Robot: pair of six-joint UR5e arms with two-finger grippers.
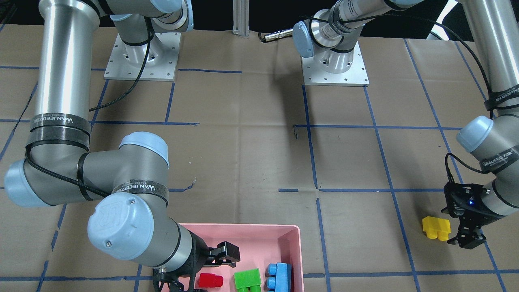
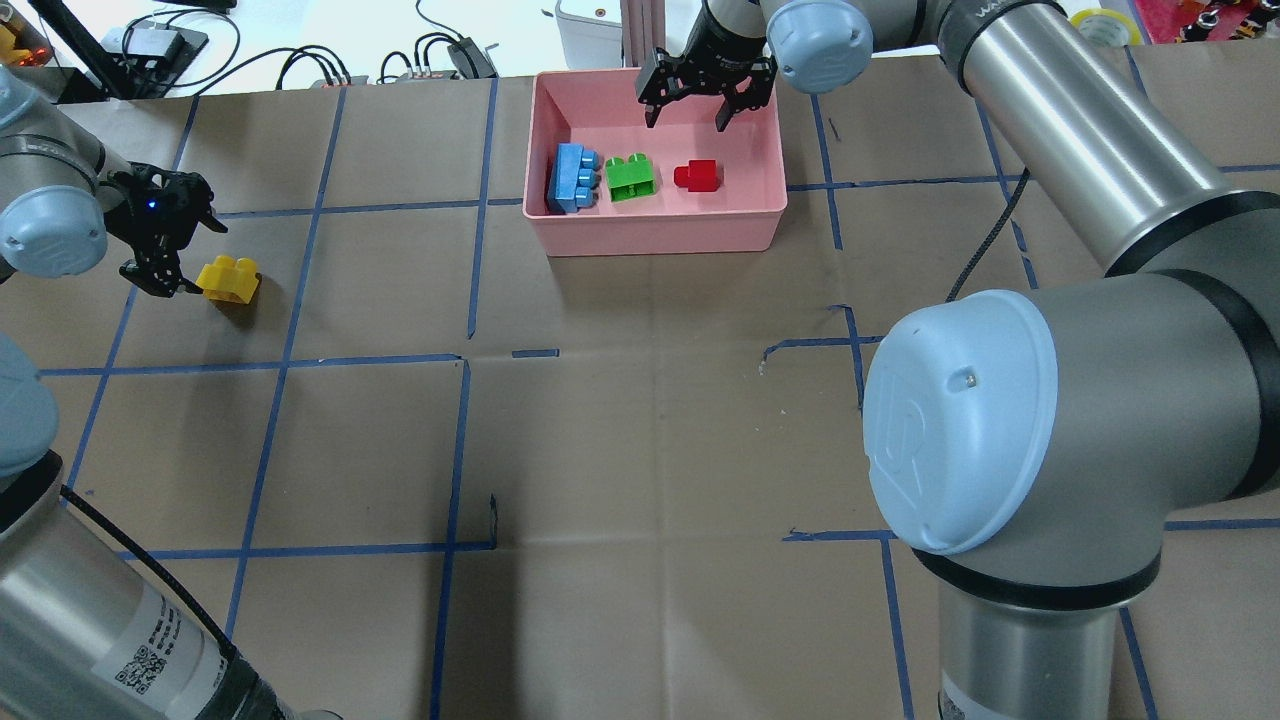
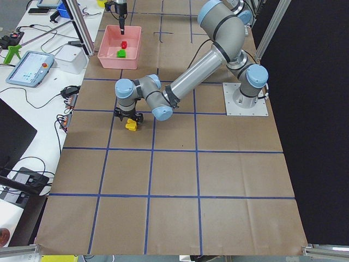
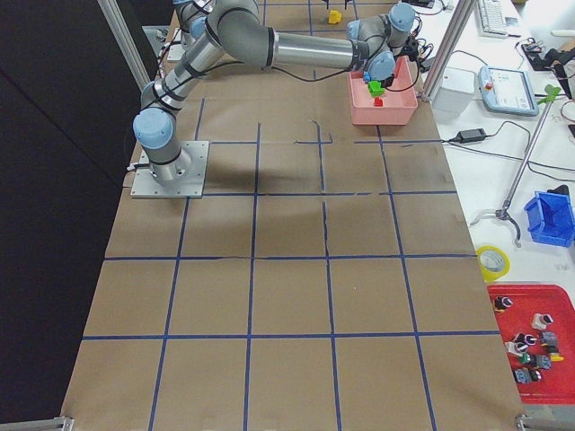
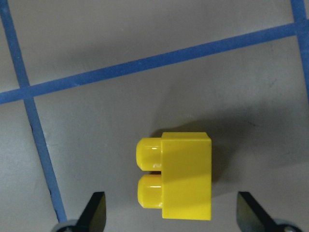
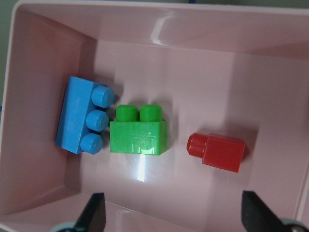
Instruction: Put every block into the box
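1. Front-facing view: a shallow pink plastic tray (image 1: 243,225) on the desk (image 1: 243,162) holds a small red studded brick (image 1: 211,280), a green studded brick (image 1: 248,279) and a longer blue studded brick (image 1: 279,276).
2. Overhead view: the right claw (image 2: 686,122) hangs released over the tray. The left claw (image 2: 197,256), released too, is just beside a yellow studded brick (image 2: 228,279) on the desk, well apart from the tray.
3. Left wrist view: the yellow brick lies untouched between the fingers (image 5: 96,210).

Blue brick (image 2: 572,178), green brick (image 2: 631,178), red brick (image 2: 697,176) lying in pink box (image 2: 660,232); yellow brick (image 2: 229,279) outside.
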